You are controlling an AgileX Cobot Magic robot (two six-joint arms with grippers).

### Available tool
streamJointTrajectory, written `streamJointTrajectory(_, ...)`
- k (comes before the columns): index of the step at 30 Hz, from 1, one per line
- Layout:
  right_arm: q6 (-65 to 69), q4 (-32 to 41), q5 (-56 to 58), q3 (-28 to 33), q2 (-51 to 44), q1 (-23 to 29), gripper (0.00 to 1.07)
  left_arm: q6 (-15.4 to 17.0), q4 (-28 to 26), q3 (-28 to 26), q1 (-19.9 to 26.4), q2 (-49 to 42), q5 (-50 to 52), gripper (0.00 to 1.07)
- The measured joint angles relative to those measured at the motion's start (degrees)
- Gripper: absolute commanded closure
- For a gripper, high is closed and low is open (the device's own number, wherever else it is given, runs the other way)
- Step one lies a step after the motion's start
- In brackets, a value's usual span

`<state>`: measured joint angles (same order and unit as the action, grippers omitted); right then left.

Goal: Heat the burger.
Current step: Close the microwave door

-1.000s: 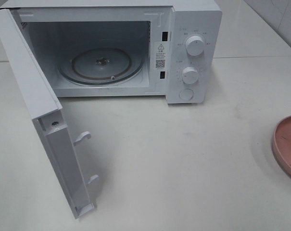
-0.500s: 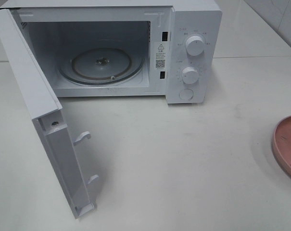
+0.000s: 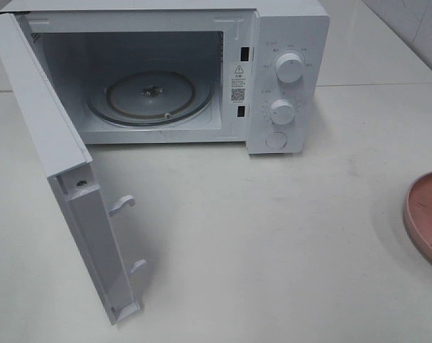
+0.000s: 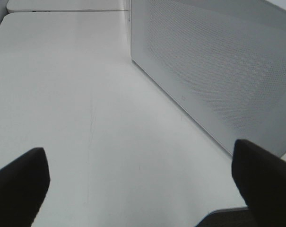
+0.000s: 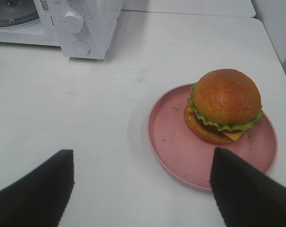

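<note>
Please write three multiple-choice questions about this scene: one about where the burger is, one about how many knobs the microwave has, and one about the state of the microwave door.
1. Where is the burger?
A. on the pink plate
B. on the turntable
C. on the bare table

2. How many knobs are on the microwave?
A. one
B. two
C. four

3. The microwave door is
A. shut
B. missing
C. swung open

Answers:
1 A, the right wrist view shows it sitting on the plate.
2 B, one knob sits above the other, over a round button.
3 C, the glass turntable lies exposed and empty.

Bright, even light; soft shadows; wrist views slightly blurred
</note>
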<state>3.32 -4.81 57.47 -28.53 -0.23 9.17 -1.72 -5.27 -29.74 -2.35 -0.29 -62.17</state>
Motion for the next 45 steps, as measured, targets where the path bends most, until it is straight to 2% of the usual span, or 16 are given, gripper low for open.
streamJointTrajectory(19,0.00,0.00,0.00,0.00,0.00,0.00,0.31,0.63,0.80,-0.46,0.00,0.23,1.26,0.11)
streamJointTrajectory(22,0.00,0.00,0.00,0.00,0.00,0.00,0.31,0.63,0.80,-0.92,0.00,1.95,2.92,0.21)
streamJointTrajectory(24,0.00,0.00,0.00,0.00,0.00,0.00,0.31,0.63,0.92,-1.09,0.00,5.21,4.41,0.35)
streamJointTrajectory(25,0.00,0.00,0.00,0.00,0.00,0.00,0.31,0.63,0.92,-1.09,0.00,5.21,4.41,0.35)
streamJointTrajectory(27,0.00,0.00,0.00,0.00,0.00,0.00,0.31,0.63,0.74,-1.09,0.00,9.00,7.28,0.47)
streamJointTrajectory(28,0.00,0.00,0.00,0.00,0.00,0.00,0.31,0.63,0.74,-1.09,0.00,9.00,7.28,0.47)
streamJointTrajectory(29,0.00,0.00,0.00,0.00,0.00,0.00,0.31,0.63,0.40,-1.09,0.00,11.57,9.05,0.56)
streamJointTrajectory(30,0.00,0.00,0.00,0.00,0.00,0.00,0.31,0.63,0.40,-1.09,0.00,11.57,9.05,0.56)
streamJointTrajectory(32,0.00,0.00,0.00,0.00,0.00,0.00,0.31,0.63,-0.11,-1.09,0.00,16.10,11.12,0.69)
streamJointTrajectory(33,0.00,0.00,0.00,0.00,0.00,0.00,0.31,0.63,-0.11,-1.09,0.00,16.10,11.12,0.69)
streamJointTrajectory(34,0.00,0.00,0.00,0.00,0.00,0.00,0.31,0.63,-0.52,-1.09,0.00,18.96,12.32,0.80)
streamJointTrajectory(35,0.00,0.00,0.00,0.00,0.00,0.00,0.31,0.63,-0.52,-1.09,0.00,18.96,12.32,0.80)
streamJointTrajectory(36,0.00,0.00,0.00,0.00,0.00,0.00,0.31,0.63,-0.63,-1.09,0.00,21.83,13.52,0.88)
streamJointTrajectory(37,0.00,0.00,0.00,0.00,0.00,0.00,0.31,0.63,-0.63,-1.09,0.00,23.43,14.21,1.05)
streamJointTrajectory(41,0.00,0.00,0.00,0.00,0.00,0.00,0.31,0.57,-0.40,-1.09,0.00,28.25,16.84,1.07)
streamJointTrajectory(45,0.00,0.00,0.00,0.00,0.00,0.00,0.31,-2.06,-0.46,0.86,0.00,34.55,25.90,1.07)
